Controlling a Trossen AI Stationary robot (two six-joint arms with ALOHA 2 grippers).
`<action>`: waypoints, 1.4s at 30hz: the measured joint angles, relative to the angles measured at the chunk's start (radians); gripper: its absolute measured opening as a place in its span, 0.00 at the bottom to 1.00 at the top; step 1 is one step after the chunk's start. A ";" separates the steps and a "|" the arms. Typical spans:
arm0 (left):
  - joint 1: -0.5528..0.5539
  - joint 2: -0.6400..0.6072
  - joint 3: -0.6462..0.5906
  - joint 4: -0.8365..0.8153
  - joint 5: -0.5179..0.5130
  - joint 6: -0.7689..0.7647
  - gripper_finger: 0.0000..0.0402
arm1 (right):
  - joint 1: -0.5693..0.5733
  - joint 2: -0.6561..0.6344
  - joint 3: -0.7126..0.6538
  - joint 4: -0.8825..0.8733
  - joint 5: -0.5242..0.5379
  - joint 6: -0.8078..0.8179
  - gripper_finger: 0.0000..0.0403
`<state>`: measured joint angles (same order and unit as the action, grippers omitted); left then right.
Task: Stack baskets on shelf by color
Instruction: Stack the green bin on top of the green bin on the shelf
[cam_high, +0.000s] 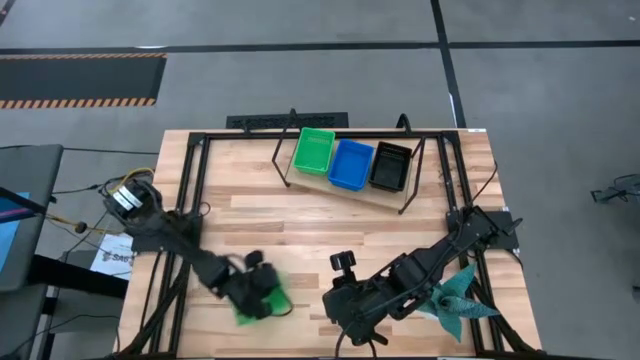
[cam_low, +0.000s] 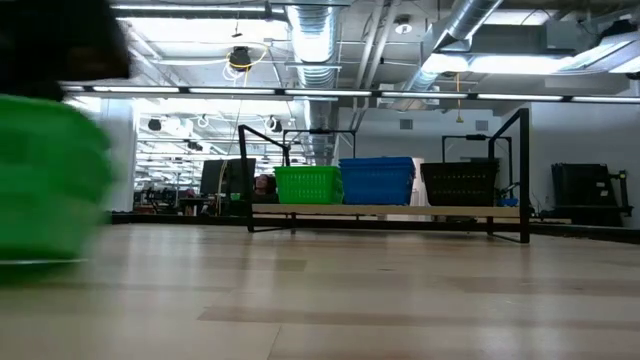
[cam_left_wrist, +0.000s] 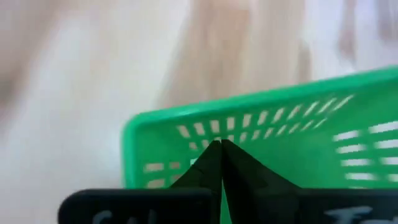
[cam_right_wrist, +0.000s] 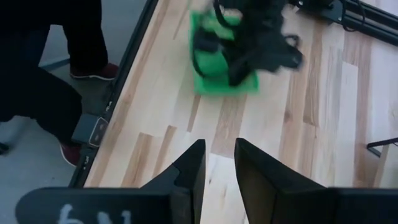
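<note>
Carrying a green basket across the front of the table — left hand pinched shut on its rim.
Keep it level, then set it down on the table; right hand waits empty, slightly parted, over the bench.

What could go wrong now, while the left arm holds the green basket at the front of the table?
1. The left gripper pinches only the wall of the green basket, so it may tilt or slip when lifted.
2. The shelf carries green, blue and black baskets side by side; a drifting placement could hit the blue basket.
3. The right gripper waits nearby, open; the arms could collide.
</note>
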<state>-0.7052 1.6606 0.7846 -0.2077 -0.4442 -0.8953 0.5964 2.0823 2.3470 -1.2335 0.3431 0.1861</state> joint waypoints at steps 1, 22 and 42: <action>0.031 0.001 -0.002 0.046 -0.023 0.070 0.00 | 0.000 0.000 0.000 0.000 0.000 0.000 0.27; 0.170 -0.450 -0.001 -0.220 0.436 0.308 0.18 | -0.045 0.002 -0.355 0.195 -0.017 -0.190 0.40; -0.153 -0.677 0.000 -0.338 0.021 0.017 0.55 | -0.200 0.001 -0.541 0.486 -0.166 -0.909 0.57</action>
<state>-0.8581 0.9836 0.7845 -0.5453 -0.4237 -0.8780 0.3962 2.0834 1.8057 -0.7477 0.1773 -0.7231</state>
